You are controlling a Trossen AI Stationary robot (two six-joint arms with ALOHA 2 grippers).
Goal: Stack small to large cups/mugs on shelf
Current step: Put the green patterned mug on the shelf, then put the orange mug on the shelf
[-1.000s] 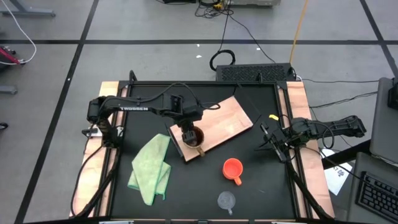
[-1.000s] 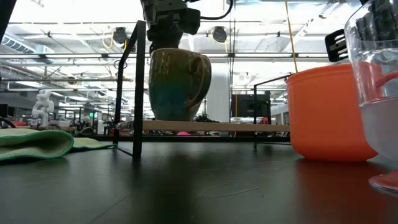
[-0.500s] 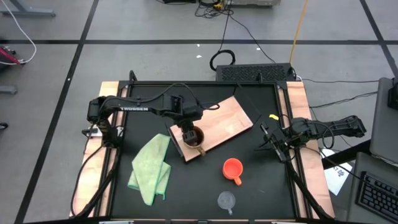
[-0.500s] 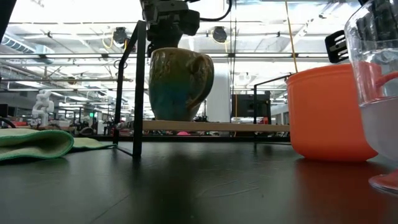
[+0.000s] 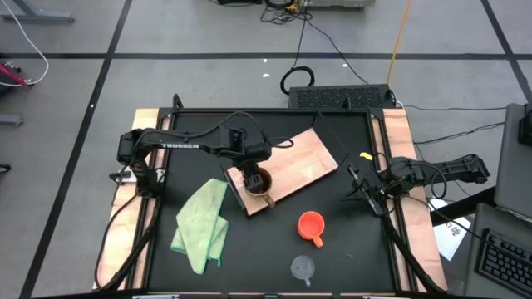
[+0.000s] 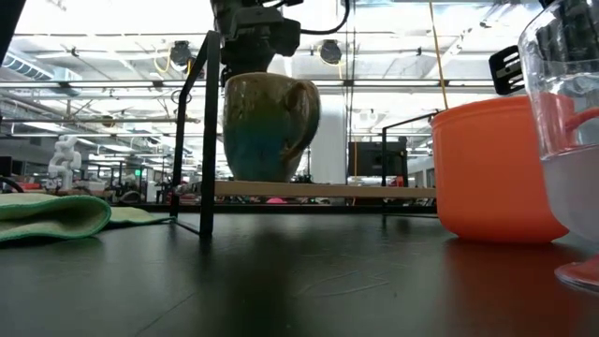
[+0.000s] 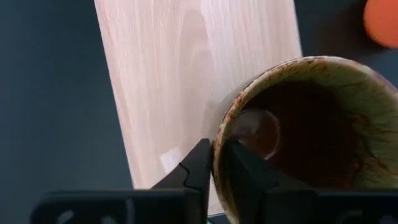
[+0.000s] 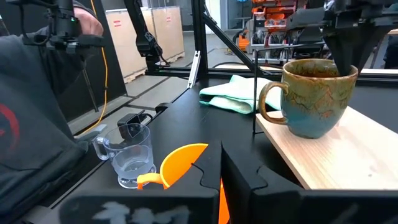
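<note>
The brown mug [image 5: 259, 182] stands upright on the near left part of the light-wood shelf board [image 5: 293, 169], which is held up above the black table on a black metal frame. My left gripper [image 5: 252, 176] is shut on the mug from above. The mug also shows in the low view [image 6: 268, 126] and in the right wrist view [image 8: 314, 96]. The orange mug [image 5: 311, 224] stands on the table near the board. The clear glass cup [image 5: 302, 267] stands by the near edge. My right gripper [image 5: 359, 188] waits shut and empty at the table's right side. My left gripper pinches the brown mug's rim [image 7: 219, 144], one finger inside the mug [image 7: 241, 167] and one outside [image 7: 198, 165]. The fingers come from above, pointing down, on the side opposite the handle. The mug stands upright with its base on the board [image 6: 323, 190].
A light green cloth [image 5: 204, 223] lies crumpled left of the board. A black frame post [image 6: 209, 131] stands by the mug in the low view. A person's dark sleeve [image 8: 31, 130] shows beyond the table in the right wrist view.
</note>
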